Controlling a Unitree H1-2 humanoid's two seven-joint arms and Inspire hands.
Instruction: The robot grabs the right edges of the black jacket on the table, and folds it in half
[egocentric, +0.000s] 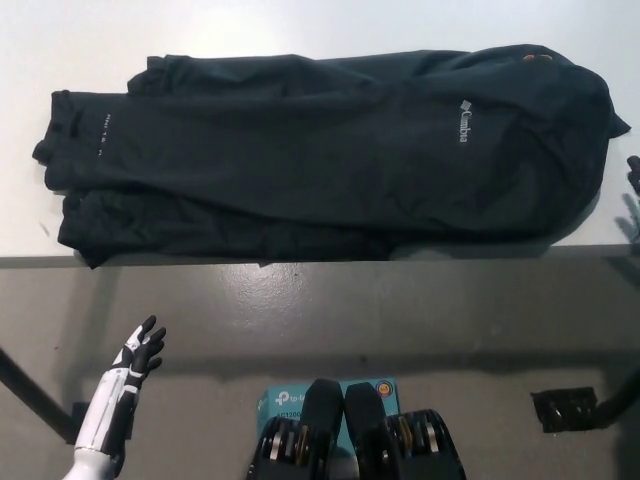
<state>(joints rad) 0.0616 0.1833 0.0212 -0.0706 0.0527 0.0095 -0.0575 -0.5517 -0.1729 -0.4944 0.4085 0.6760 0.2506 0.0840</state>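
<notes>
White and bare apart from the garment, the surface (300, 25) carries the black jacket (330, 160) spread lengthwise across it, its near hem running right along the front edge and slightly overhanging it at the left. A small white brand mark sits on the chest toward the right, and the rounded right end of the jacket lies close to the right border of the view. The left hand (135, 365) hangs low over the grey floor (400, 300), well apart from the cloth, fingers spread and holding nothing. Of the right hand (634, 175), only a dark sliver shows at the far right edge, just beside the jacket's right end; it is open and holding nothing. No grasp on the right edge is made yet, by my reading. The risks from here: a pinch that catches only the top layer would drag it off the layers beneath rather than fold the whole; and because the hem lies so near the front edge, a pull toward the robot could slide the jacket off the surface.
</notes>
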